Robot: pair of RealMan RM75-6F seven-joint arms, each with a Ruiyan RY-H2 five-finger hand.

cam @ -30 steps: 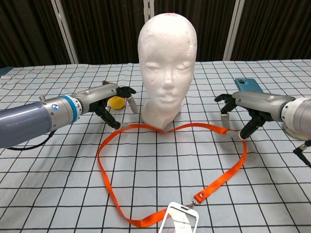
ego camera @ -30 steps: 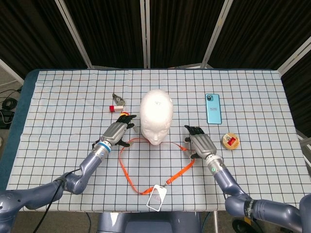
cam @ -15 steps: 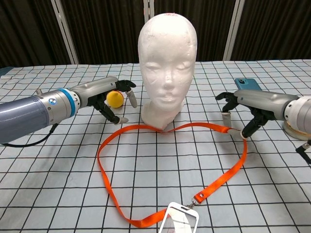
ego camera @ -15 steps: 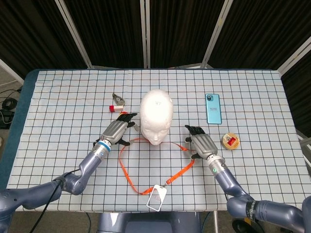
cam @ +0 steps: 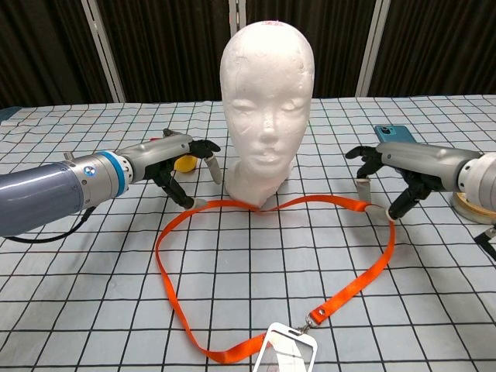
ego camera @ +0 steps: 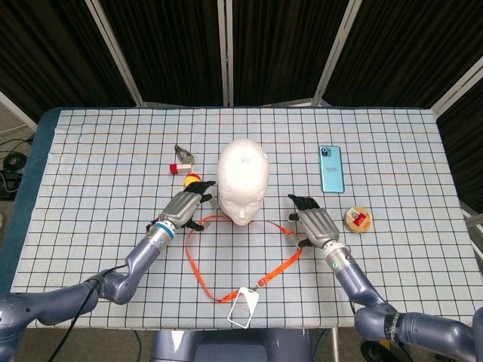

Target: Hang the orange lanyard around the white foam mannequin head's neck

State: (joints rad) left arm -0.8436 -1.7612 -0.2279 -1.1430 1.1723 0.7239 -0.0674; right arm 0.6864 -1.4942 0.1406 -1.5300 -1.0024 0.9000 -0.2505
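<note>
Both hands are lowered to the checked tablecloth (cam: 232, 256), one at each side of the strap. In the chest view the left hand (cam: 177, 159) is seen at centre left with fingers spread and curved, fingertips (cam: 198, 202) touching the cloth right by the orange lanyard (cam: 167, 260); whether the strap is pinched cannot be told. The right hand (cam: 391, 172) at centre right is likewise spread, a fingertip resting at the strap's bend; a grip there cannot be confirmed either.

The lanyard is laid flat in a wide loop in the lower middle of the frame, its far edge touching the base of the white foam head (cam: 266, 97), its clear badge holder (cam: 288, 350) at the bottom edge. Nothing is hung on the neck yet.

The strap is judged thin, limp and light, likely to sag and twist once lifted, so it is best taken at two well-separated points. The foam head is probably light and easily tipped.
</note>
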